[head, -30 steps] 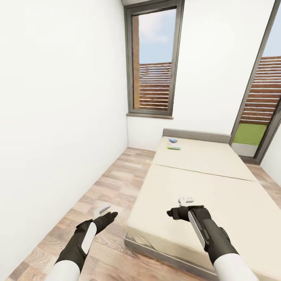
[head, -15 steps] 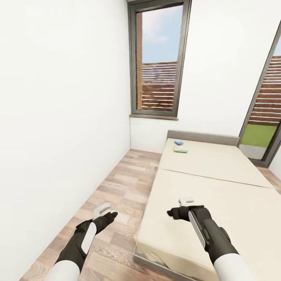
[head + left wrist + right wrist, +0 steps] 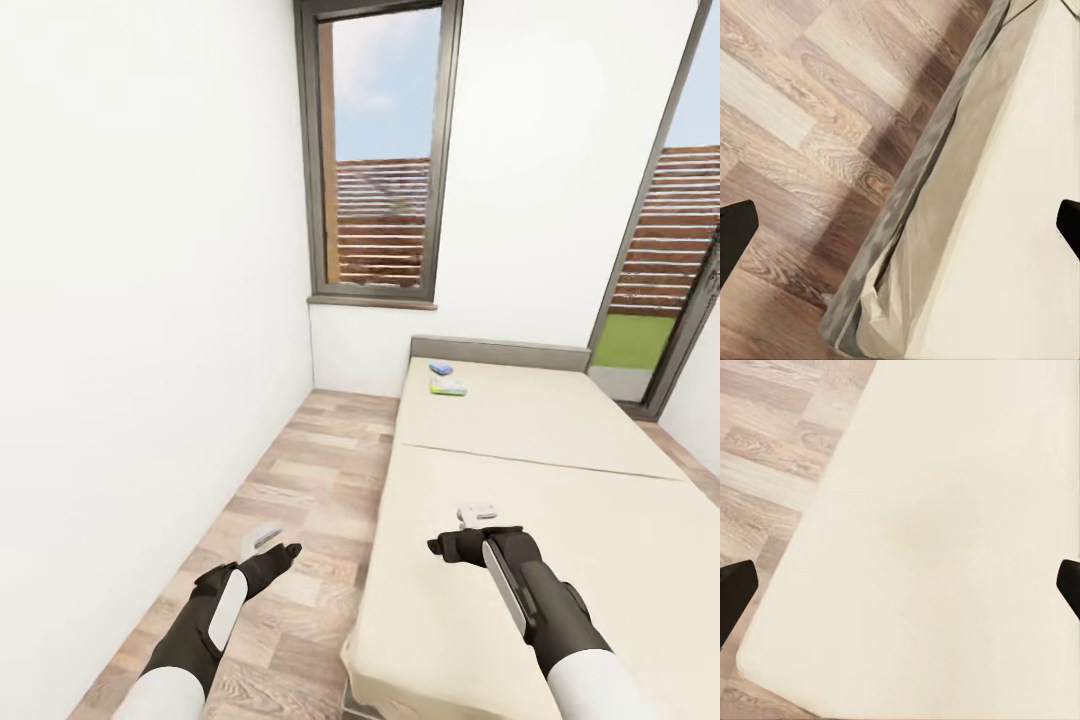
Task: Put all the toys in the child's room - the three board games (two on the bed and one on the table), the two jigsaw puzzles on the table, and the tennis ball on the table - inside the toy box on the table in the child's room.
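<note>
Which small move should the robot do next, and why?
Probably roll forward along the bed toward its headboard: the two board games lie there, far beyond both open, empty grippers, the left gripper over the floor and the right gripper over the mattress.

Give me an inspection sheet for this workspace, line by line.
Surface: bed, beige mattress, dark grey frame and headboard.
Job's things: two board games lie near the headboard, a blue one beyond a green-edged one; too small to tell if they touch.
Clutter: nothing seen.
Grippers: left tool open over the wood floor; right tool open above the mattress; both hold nothing.
Cables: nothing seen.
Surroundings: white walls, tall window, glazed door beyond the bed.
</note>
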Tool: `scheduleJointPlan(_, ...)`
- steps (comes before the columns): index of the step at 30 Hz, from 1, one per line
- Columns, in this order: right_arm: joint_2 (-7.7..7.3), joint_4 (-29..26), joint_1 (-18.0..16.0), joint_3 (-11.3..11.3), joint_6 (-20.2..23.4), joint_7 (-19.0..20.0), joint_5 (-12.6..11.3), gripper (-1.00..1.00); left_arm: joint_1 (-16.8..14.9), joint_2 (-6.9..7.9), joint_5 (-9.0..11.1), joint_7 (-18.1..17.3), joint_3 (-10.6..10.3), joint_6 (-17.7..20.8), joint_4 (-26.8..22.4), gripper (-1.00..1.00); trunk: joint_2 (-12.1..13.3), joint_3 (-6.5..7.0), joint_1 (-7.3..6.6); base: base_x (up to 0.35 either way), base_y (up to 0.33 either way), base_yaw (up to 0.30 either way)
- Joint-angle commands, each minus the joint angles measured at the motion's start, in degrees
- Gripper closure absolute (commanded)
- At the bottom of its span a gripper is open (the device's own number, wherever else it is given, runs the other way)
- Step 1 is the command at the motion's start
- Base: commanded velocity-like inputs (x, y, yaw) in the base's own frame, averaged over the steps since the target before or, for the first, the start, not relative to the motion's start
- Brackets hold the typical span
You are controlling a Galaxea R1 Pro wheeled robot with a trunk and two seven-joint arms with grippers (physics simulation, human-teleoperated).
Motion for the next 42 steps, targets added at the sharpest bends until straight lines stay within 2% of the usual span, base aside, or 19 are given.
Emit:
scheduleJointPlan(1,0.02,0.0,0.0,0.0,0.3,0.1,0.0,-1.0,0.0,-0.06,0.2,-0.2,0.3,0.4,-0.1,-1.0,0.0,-0.06,0.03,0.285,0.187,-0.256)
scheduleJointPlan(13,-0.05,0.0,0.0,0.0,0.2,0.1,0.0,-1.0,0.0,-0.05,0.2,-0.2,0.3,0.4,0.0,-1.0,0.0,-0.06,0.03,0.286,0.208,-0.215)
scheduleJointPlan(35,-0.04,0.0,0.0,-0.1,0.1,0.1,0.0,-1.0,-0.1,-0.05,0.2,-0.1,0.3,0.4,0.5,-1.0,0.0,-0.06,0.03,0.192,0.277,-0.021)
scheduleJointPlan(42,0.11,0.0,-0.1,0.0,0.2,0.0,0.1,-1.0,0.0,-0.05,0.2,0.0,0.3,0.4,0.5,-1.0,0.0,-0.06,0.03,0.092,0.103,-0.16)
